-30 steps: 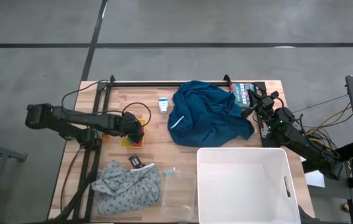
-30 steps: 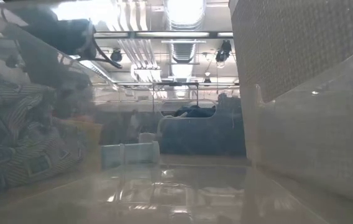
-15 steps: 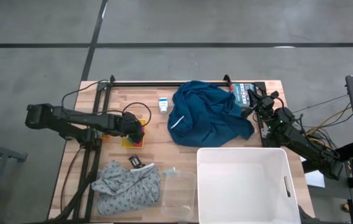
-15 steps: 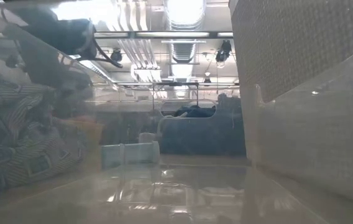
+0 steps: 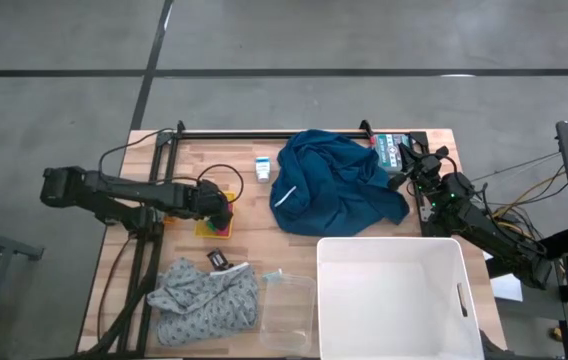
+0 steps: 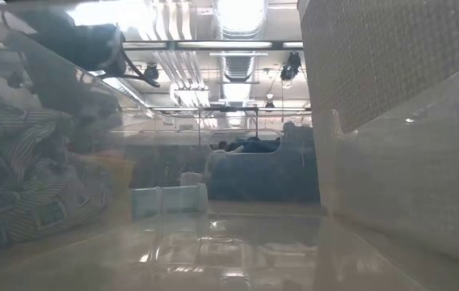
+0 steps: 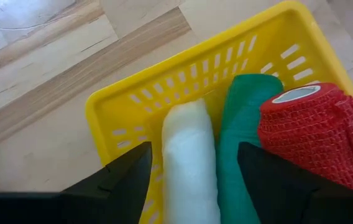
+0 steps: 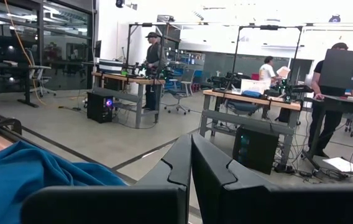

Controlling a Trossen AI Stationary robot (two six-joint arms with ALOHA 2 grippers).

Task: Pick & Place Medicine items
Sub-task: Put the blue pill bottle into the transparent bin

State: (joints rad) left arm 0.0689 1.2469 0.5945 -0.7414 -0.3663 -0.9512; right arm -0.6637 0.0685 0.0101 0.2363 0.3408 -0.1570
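Yellow basket [image 7: 127,106] is straddled by the left gripper [image 7: 192,177], fingers apart around a white roll [image 7: 189,155]. The carton [image 5: 262,168] lies at its 2 o'clock. Right gripper [image 8: 191,163]: fingers together.

Even overhead light is falling on the bench [image 5: 254,235], leaving only soft shadows. In the low view, ceiling lights [image 6: 242,12] are glaring and smearing through a hazy clear wall, blurring everything behind. The left wrist view is looking sharp and bright; room lights [image 8: 270,9] are washing out the right wrist view's upper part.
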